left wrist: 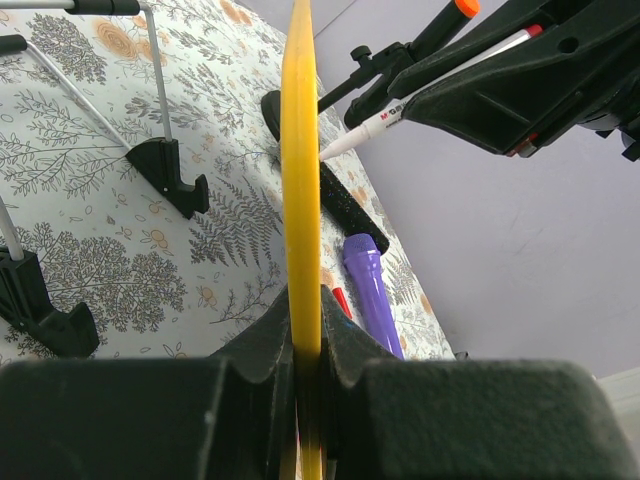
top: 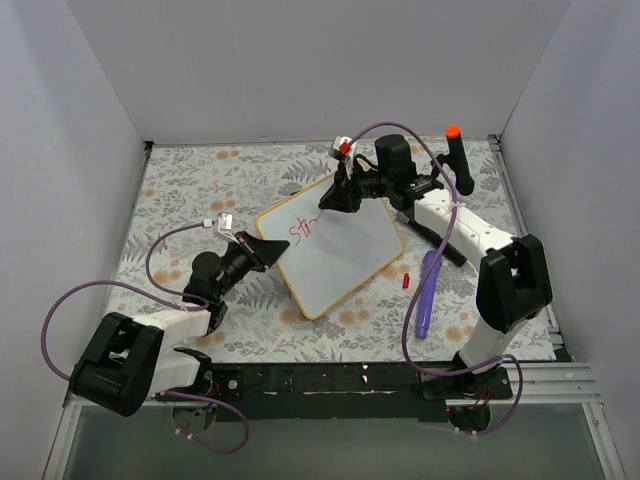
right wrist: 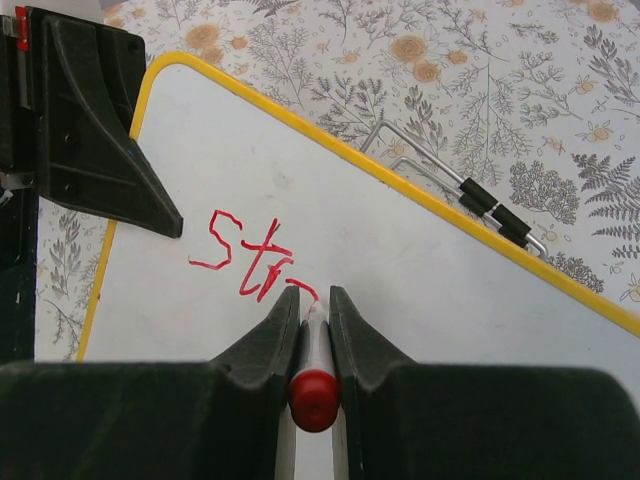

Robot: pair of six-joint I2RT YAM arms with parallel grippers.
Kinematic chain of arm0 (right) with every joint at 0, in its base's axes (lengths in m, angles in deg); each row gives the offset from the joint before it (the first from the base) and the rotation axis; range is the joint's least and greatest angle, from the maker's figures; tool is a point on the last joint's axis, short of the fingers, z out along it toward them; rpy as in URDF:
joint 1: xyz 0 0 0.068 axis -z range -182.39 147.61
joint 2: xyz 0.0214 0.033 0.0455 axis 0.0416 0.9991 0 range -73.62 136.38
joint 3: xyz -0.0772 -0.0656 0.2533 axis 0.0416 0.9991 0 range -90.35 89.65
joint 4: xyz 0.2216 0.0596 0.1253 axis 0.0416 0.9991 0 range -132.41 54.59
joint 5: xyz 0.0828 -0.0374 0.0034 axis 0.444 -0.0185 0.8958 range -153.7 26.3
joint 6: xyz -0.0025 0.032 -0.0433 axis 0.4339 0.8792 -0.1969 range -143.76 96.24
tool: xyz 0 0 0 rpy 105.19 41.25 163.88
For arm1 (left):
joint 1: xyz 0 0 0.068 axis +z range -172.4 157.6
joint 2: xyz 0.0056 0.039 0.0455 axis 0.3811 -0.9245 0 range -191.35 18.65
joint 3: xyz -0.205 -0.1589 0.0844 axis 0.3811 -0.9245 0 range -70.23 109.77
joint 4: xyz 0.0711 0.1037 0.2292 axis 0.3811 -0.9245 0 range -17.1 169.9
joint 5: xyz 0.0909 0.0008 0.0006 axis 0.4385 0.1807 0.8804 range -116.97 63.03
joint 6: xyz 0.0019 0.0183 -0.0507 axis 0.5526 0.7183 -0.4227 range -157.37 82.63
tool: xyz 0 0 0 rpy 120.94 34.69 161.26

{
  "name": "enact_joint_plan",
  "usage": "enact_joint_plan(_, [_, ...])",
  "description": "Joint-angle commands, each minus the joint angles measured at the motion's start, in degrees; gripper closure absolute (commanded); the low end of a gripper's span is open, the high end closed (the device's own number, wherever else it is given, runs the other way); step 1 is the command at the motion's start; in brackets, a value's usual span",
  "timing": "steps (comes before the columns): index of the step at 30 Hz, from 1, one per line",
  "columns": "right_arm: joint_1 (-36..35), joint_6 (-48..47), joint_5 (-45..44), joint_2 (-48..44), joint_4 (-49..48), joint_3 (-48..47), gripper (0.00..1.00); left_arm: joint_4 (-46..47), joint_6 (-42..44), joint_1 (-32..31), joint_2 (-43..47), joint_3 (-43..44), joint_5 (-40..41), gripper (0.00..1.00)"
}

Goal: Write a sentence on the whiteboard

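While both grippers are on it, the whiteboard (top: 345, 255): sits mid-table on the floral cloth (top: 180, 190), turned corner-on like a diamond. Yellow frame, glossy white face. From the left wrist cam you only get its yellow edge (left wrist: 300, 200).
Board legs: thin wire legs with black clip feet (left wrist: 170, 170) planted on the cloth on the back side. You can see the wire and clips past the far edge from the right wrist too (right wrist: 480, 195).
Left gripper (top: 275, 250): clamped on the board's left-hand edge. Jaws are nearly closed, just the frame's thickness between the fingers (left wrist: 345, 345), one pad on each face.
Right gripper (top: 335, 200): over the board's upper corner, jaws pinched down to a narrow slot around the marker (right wrist: 316, 335). Both fingers touch the barrel.
Purple tube (top: 427, 295): lying loose on the cloth, right of the board, beside the right arm. Not touching the board.
Marker: white barrel, red end facing the wrist cam, tip down on the white surface, right at the end of the last red stroke.
Sentence (right wrist: 255, 260): only "Str" in red, near the board's upper left corner.
Red cap (top: 406, 279): tiny red bit on the cloth between the board and the purple tube.
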Motion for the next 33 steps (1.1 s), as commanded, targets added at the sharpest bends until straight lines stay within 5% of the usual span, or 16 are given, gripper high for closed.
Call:
enact_joint_plan(1, [0.1,-1.6,0.9,-1.9,0.0,1.3,0.99,4.8,1.2,-0.3,1.3,1.9,-2.1,1.0])
enact_joint_plan(33, [-1.8,0.6,1.4,0.4,0.4,-5.4,0.99,4.6,1.4,-0.3,1.1,1.9,-2.1,1.0])
